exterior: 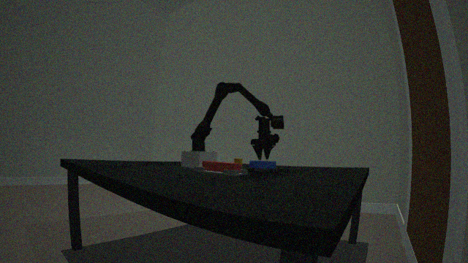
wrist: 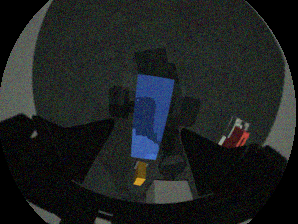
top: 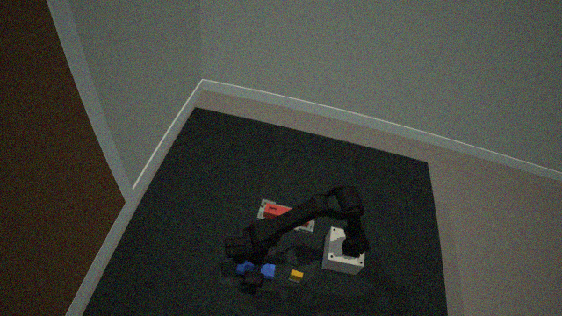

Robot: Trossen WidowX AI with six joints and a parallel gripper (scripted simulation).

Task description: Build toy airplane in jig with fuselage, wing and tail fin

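Observation:
The red fuselage lies in the pale cradle, partly hidden by the arm in the top view. Whether it is fully flat cannot be told. The blue wing lies on the table, apart from the fuselage. The small yellow tail fin is on the table between the wing and the arm's base. My gripper is open and empty, pointing down just above the wing, with one finger on each side of it in the wrist view.
The arm's pale base block stands on the dark table, near the yellow fin and the cradle. The arm arches from the base to above the wing. The cradle lies off to the right in the wrist view.

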